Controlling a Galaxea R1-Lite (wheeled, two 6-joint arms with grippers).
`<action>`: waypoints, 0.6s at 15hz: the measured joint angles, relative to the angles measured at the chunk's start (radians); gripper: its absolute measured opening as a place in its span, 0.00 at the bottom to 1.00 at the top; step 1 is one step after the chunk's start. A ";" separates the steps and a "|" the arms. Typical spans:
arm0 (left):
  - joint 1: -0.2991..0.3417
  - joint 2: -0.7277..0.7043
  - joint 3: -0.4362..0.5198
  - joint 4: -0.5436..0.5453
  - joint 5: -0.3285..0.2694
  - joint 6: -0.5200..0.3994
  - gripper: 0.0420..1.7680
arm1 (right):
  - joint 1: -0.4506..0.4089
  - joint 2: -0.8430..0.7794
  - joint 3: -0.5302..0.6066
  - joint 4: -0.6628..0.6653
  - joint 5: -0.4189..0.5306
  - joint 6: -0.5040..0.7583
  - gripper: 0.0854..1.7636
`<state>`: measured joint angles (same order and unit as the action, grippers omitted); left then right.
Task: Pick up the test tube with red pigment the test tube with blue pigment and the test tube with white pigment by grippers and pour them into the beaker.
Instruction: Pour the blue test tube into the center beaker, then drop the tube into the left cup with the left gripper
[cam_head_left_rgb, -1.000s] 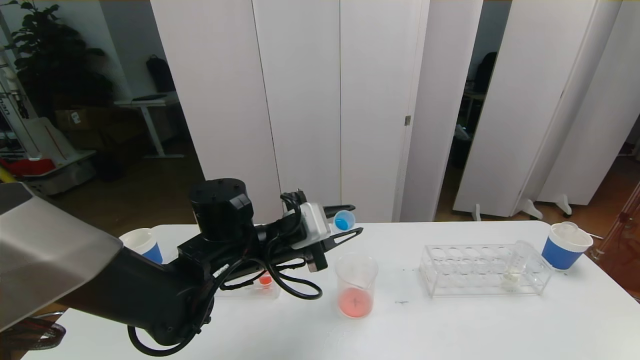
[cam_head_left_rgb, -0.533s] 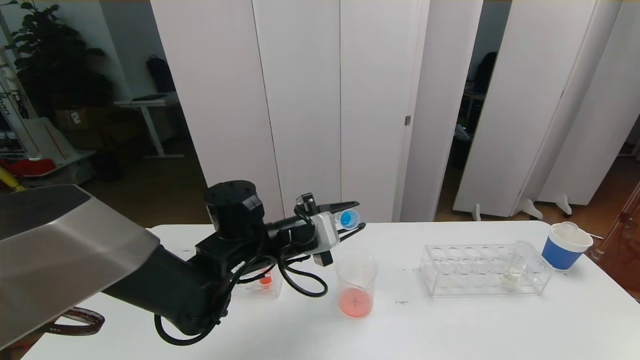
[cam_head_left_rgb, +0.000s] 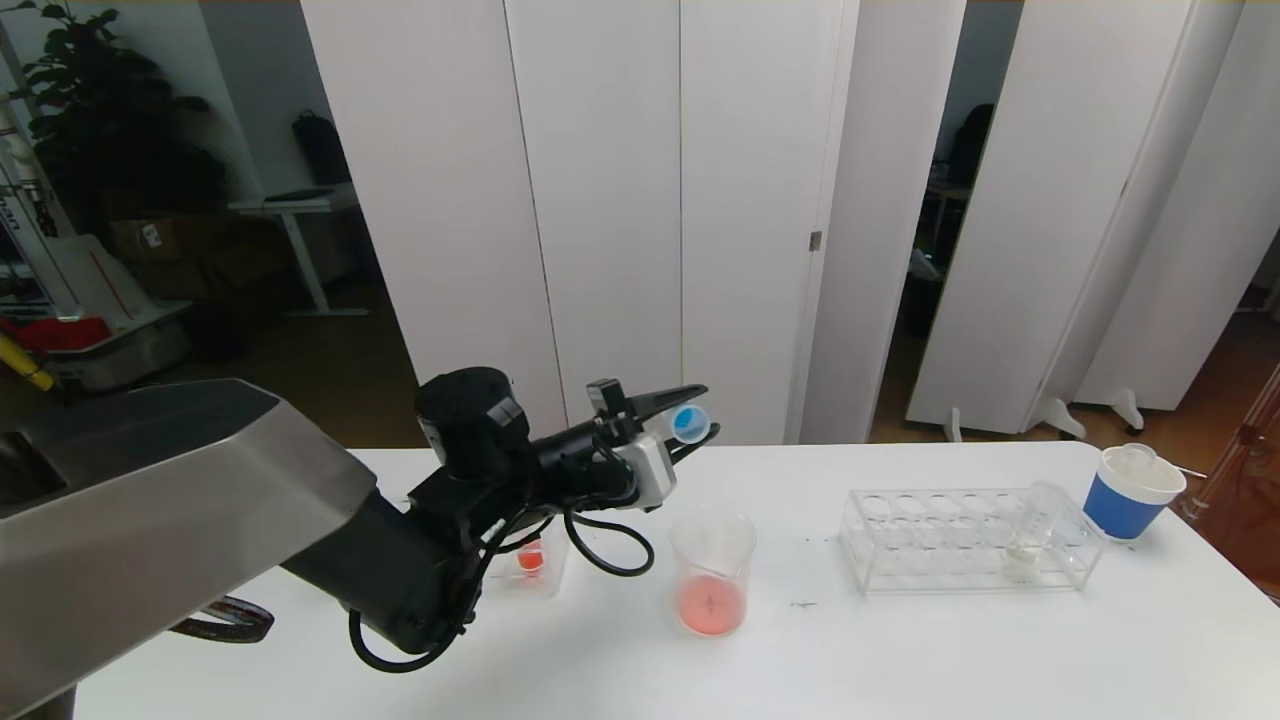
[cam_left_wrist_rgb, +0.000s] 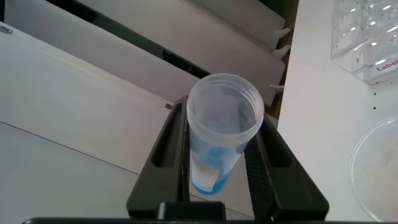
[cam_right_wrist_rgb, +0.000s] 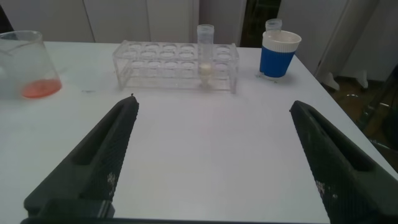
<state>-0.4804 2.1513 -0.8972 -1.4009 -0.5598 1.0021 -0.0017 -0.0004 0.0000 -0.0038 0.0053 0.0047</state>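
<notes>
1. Head view: left gripper (cam_head_left_rgb: 690, 425), clamped on the test tube with blue pigment (cam_head_left_rgb: 688, 422), hangs above the beaker (cam_head_left_rgb: 711, 570).
2. Left wrist view: the tube's open mouth.
3. Right wrist view: right gripper (cam_right_wrist_rgb: 214, 155), fingers spread, empty; the test tube with white pigment (cam_right_wrist_rgb: 205, 55) racked.

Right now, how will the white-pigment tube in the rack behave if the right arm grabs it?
The test tube with white pigment looks light, with only a little liquid at its bottom. Smooth, clear and round, it may slip or crack under a hard pinch. It stands loosely in the rack, so it should lift straight out.
</notes>
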 joint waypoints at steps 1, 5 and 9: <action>0.011 0.015 -0.001 -0.017 0.001 0.015 0.32 | 0.000 0.000 0.000 0.000 0.000 0.000 0.99; 0.034 0.073 -0.012 -0.095 0.005 0.066 0.32 | 0.000 0.000 0.000 0.000 0.000 0.000 0.99; 0.042 0.095 -0.013 -0.135 0.008 0.103 0.32 | 0.000 0.000 0.000 0.000 0.000 0.000 0.99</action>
<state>-0.4387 2.2462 -0.9100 -1.5355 -0.5521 1.1049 -0.0017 -0.0004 0.0000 -0.0043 0.0053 0.0047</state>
